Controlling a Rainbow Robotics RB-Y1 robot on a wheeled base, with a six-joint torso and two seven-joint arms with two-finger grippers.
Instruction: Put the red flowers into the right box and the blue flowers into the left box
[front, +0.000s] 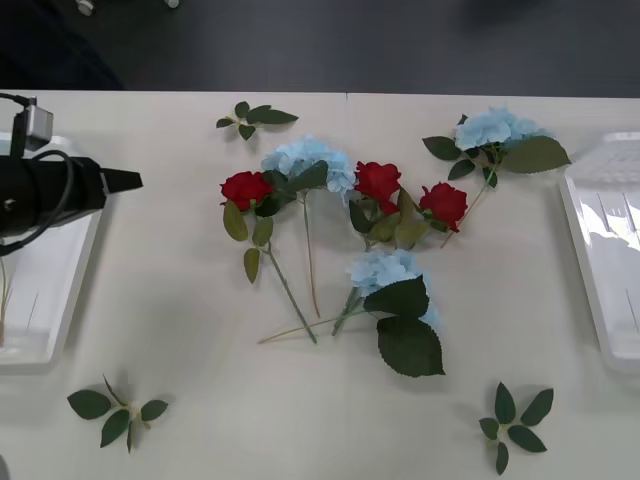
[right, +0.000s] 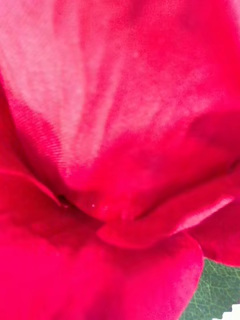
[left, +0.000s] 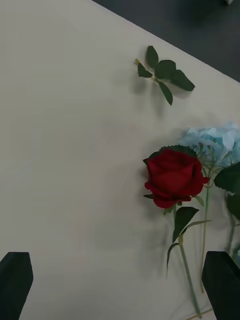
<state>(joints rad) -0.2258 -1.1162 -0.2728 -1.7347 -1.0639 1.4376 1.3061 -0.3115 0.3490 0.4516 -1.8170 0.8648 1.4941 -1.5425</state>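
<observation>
Three red flowers (front: 246, 187) (front: 378, 181) (front: 444, 203) lie mid-table among three blue flowers (front: 305, 160) (front: 495, 127) (front: 385, 268). My left gripper (front: 125, 181) hangs over the inner edge of the left box (front: 40, 300), pointing toward the flowers. Its black fingers (left: 15, 280) stand open with nothing between them. Ahead of it lie the nearest red rose (left: 175, 177) and a blue head (left: 215, 142). In the right wrist view, red rose petals (right: 120, 150) press right up to the camera, with a green leaf (right: 215, 290) beside them. The right box (front: 600, 250) sits at the table's right edge.
Loose leaf sprigs lie at the back (front: 255, 118), front left (front: 115, 410) and front right (front: 515, 420). A thin stem (front: 3, 290) shows in the left box. Bare table stretches between the flower pile and each box. The far table edge meets dark floor.
</observation>
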